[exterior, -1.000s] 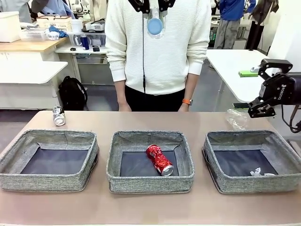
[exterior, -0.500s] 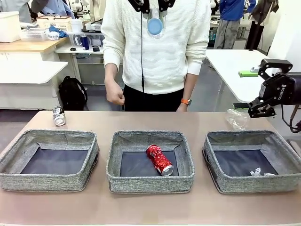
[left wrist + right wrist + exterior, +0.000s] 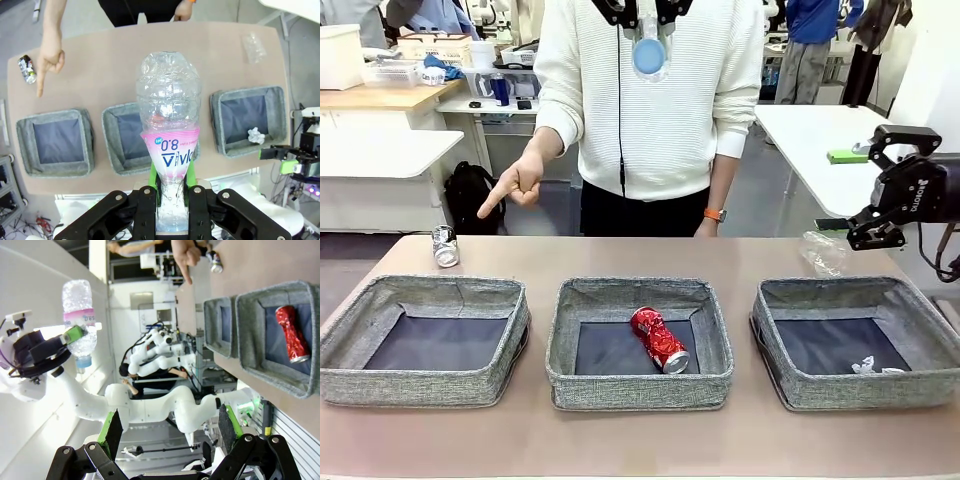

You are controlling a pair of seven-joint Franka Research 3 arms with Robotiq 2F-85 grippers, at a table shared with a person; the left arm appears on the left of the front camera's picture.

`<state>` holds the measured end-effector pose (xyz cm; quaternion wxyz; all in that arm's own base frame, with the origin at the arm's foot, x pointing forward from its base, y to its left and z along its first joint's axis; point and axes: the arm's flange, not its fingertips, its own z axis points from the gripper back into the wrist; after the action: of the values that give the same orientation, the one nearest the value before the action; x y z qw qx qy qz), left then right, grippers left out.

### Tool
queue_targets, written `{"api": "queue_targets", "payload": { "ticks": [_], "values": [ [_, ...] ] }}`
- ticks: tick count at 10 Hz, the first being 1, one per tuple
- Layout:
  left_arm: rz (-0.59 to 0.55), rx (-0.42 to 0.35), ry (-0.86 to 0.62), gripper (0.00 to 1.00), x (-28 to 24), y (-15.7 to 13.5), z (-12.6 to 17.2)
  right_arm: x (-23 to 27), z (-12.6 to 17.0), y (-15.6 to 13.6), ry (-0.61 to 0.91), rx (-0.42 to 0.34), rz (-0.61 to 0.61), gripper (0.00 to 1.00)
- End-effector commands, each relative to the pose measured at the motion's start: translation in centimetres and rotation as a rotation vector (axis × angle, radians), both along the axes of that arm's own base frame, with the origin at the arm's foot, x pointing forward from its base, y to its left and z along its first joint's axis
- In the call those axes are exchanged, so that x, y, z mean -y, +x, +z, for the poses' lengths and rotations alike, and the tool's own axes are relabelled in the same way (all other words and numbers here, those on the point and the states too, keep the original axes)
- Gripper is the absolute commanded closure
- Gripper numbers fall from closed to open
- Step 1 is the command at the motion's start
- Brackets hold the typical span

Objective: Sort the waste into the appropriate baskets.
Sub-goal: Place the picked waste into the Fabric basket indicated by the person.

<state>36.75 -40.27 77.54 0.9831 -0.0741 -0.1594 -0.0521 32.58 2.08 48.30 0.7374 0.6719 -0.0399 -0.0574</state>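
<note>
The pink-labelled bottle (image 3: 170, 120) is held neck-first in the robot's left hand (image 3: 171, 195), which is clenched on the neck close to the blue cap (image 3: 83, 361). The bottle's crumpled clear body juts out past the fingertips, away from the hand. This hand hangs high over the table (image 3: 640, 440). Straight ahead of its fingers, beyond the bottle, lies the middle basket (image 3: 640, 390), flanked by the left basket (image 3: 420, 385) and the right basket (image 3: 860, 392). The red can (image 3: 659, 339) lies on its side in the middle basket, and the small white scrap (image 3: 865, 366) rests in the right basket near its front corner. The robot's right hand (image 3: 880, 186) hovers off the table's right edge, higher than the baskets, with its jaws spread wide and nothing between them. Closest to it, a little lower and toward the table's middle, the clear label-less bottle (image 3: 823, 252) lies on the table just past the right basket's far wall. The dark can (image 3: 444, 245) sits at the table's far left corner, beyond the left basket and well apart from both robot hands. Above it, the person's hand (image 3: 515, 185) is stretched out with the index finger pointing down toward the left basket, apart from it.
</note>
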Motion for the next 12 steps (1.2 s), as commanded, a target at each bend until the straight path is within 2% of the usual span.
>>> {"api": "queue_targets", "payload": {
  "ticks": [1,6,7,10,12],
  "values": [
    [0.004,0.001,-0.009,0.78,-0.4,-0.2,0.1,0.0,0.3,0.1,0.018,0.001,-0.003,0.0],
    [0.0,0.0,0.0,0.78,0.0,0.0,0.0,0.0,0.3,0.1,0.018,0.001,-0.003,0.0],
    [-0.052,0.038,0.033,0.78,-1.8,-0.5,-1.8,0.0,0.3,0.1,0.018,0.001,-0.003,0.0],
    [-0.081,0.029,0.027,0.78,-12.4,-1.6,-7.9,0.0,0.3,0.1,0.018,0.001,-0.003,0.0],
    [-0.085,0.113,0.051,0.78,-18.5,-2.9,-10.9,0.0,0.3,0.1,0.018,0.001,-0.003,0.0]
  ]
}}
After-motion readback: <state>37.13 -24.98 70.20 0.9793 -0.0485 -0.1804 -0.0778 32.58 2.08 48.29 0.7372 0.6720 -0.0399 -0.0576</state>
